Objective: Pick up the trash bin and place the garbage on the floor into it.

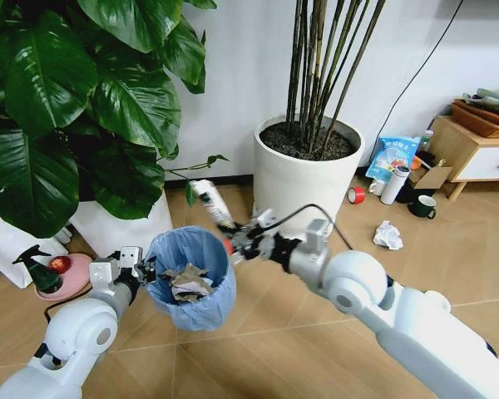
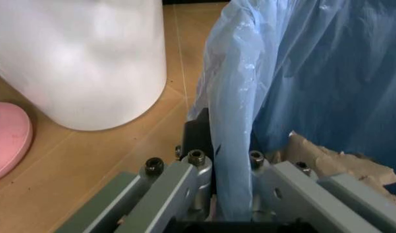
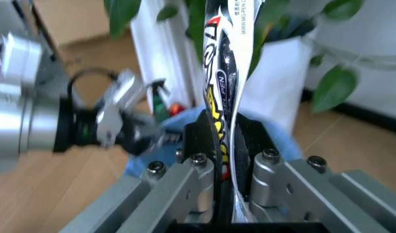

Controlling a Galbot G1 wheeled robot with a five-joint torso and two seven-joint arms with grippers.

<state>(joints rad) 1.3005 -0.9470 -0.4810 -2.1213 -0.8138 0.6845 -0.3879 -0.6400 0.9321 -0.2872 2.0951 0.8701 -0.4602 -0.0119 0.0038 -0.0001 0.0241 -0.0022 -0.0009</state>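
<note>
We have the trash bin (image 1: 190,287) lifted off the floor (image 1: 316,332) by its rim: our left gripper (image 1: 141,270) has its fingers (image 2: 205,141) clamped over the near wall and the crinkly light blue bag, one finger inside and one outside, as the left wrist view shows. Brown and white crumpled paper (image 1: 187,283) already lies in the bin. Our judgement is that the bin is light and its liner thin and slippery, so the rim is the sensible hold — though a pinch at one edge leaves it free to tip or swing.

Our right gripper (image 1: 230,235) is clenched on an empty plastic gel-pen packet, gripping its lower end while the rest of it rises beyond the fingers (image 3: 203,141). The packet looks soft and flattened, printed black, red and yellow on white; we would expect it to bend rather than slip, and to weigh almost nothing. It hangs just beside the far rim of the bin, not yet over the opening as far as we can tell.

The right arm reaches in from the robot's right with its forearm stretched across toward the bin; the left arm is bent up close to the body, wrist level with the rim.

A crumpled white paper wad (image 1: 388,235) lies on the floor well off to the right, near the dark mug (image 1: 422,206) — one piece not yet collected. The big white plant pot (image 1: 303,170) stands behind the bin.
</note>
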